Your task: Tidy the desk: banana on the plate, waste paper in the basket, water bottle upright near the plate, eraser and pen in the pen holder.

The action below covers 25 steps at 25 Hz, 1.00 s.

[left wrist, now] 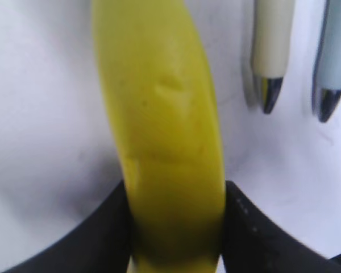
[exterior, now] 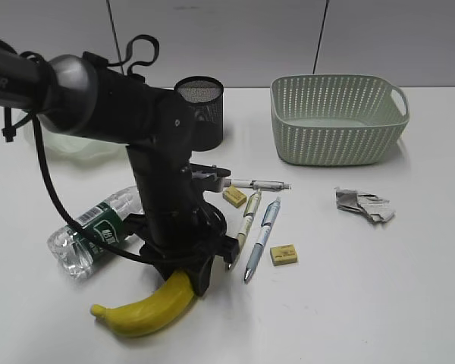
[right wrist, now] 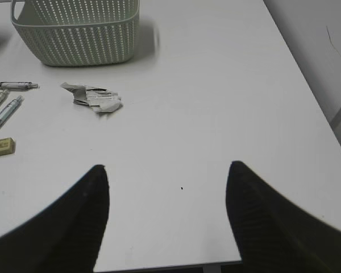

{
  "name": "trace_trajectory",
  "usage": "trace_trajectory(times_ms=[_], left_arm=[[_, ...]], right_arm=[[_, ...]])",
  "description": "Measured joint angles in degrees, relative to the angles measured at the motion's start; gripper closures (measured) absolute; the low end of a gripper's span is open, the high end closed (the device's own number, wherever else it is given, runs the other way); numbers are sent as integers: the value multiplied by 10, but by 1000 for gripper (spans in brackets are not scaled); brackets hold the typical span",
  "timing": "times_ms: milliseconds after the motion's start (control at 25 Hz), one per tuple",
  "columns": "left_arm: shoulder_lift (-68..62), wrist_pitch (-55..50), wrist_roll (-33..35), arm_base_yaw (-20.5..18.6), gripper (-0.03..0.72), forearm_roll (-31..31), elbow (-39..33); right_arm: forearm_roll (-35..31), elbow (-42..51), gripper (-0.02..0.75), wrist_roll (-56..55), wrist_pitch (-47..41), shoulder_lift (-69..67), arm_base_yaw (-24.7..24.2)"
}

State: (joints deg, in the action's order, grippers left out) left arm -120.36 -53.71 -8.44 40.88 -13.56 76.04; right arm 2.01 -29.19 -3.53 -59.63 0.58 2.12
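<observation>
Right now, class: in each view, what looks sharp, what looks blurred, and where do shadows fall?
Exterior view: sharp overall, the basket shadowing the desk. Left wrist view: blurred, the banana filling the frame between dark fingers. Right wrist view: the waste paper is clear, the near fingers soft-edged.

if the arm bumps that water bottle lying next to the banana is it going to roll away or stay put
Probably rolls: the water bottle lies on its side, round-bodied, on the smooth white desk. It looks nearly empty and clear, so likely light and easily nudged. The left gripper and banana sit close by, so a bump seems plausible.
</observation>
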Motion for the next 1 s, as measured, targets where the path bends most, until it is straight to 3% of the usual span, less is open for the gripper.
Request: trace_trajectory(times_ms=[600, 840, 1000], left_arm=[[97, -159, 0, 0, 361, 8, 165], [155, -160, 0, -16, 361, 143, 239], [158, -159, 0, -85, 361, 187, 250]], right_arm=[[0, 0, 227, 0, 0, 0, 0], [0, 0, 227, 0, 0, 0, 0], [0, 0, 227, 0, 0, 0, 0]])
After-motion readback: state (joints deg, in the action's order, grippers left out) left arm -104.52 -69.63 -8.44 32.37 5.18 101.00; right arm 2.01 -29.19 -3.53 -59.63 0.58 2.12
